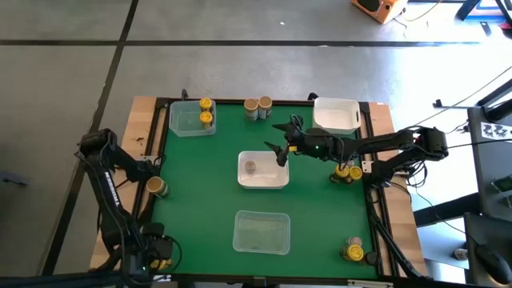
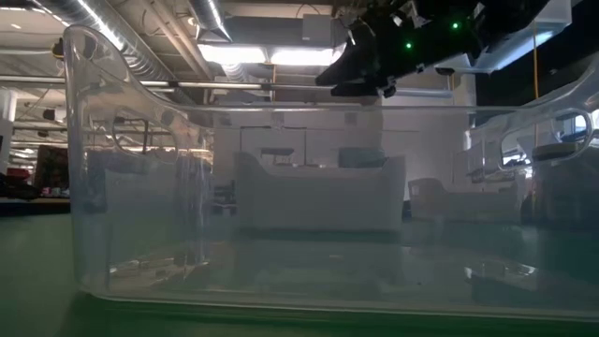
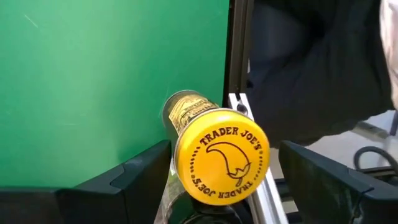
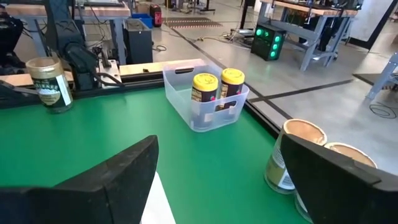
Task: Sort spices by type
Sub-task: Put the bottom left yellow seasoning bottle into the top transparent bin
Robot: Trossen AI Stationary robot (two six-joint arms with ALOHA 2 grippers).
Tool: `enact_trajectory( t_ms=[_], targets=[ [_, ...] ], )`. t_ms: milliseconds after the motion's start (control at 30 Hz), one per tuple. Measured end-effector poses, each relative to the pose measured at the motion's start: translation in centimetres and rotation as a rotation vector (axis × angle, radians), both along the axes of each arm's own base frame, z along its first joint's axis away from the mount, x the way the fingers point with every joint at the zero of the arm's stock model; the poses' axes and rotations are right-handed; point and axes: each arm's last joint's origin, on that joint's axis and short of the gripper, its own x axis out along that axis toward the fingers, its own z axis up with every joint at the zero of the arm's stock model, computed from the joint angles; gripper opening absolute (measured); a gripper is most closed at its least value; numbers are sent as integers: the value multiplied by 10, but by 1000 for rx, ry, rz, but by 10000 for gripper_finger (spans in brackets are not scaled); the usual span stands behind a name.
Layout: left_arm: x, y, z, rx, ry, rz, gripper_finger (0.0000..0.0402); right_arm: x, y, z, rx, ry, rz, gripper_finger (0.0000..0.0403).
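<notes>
Sorting is partly done: two yellow-lidded jars [image 1: 206,111] sit in the clear bin [image 1: 186,122] well beyond the right claw [image 1: 281,146], which hovers wide and empty high above the white bin [image 1: 273,180] holding one jar [image 1: 250,166]. Several jars remain loose. The left claw [image 3: 221,186] stands wide around a yellow-lidded jar [image 3: 214,149].

Grey concrete floor [image 1: 240,32], ceiling strip lights [image 2: 253,54], workbenches [image 4: 311,12] beyond.
</notes>
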Motion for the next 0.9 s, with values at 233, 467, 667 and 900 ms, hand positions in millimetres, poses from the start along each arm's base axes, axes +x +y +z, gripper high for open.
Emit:
enact_trajectory(
  t_ms=[233, 467, 667, 900],
  targets=[
    [1, -4, -10, 50, -8, -41, 292, 0, 0, -1, 1, 5, 0, 337],
    [-1, -1, -22, 169, 23, -89, 292, 0, 0, -1, 1, 6, 0, 337],
    [1, 3, -23, 203, 20, -112, 256, 0, 0, -1, 1, 7, 0, 337],
    [6, 11, -22, 251, 37, -93, 216, 0, 0, -1, 0, 6, -1, 337]
  ],
)
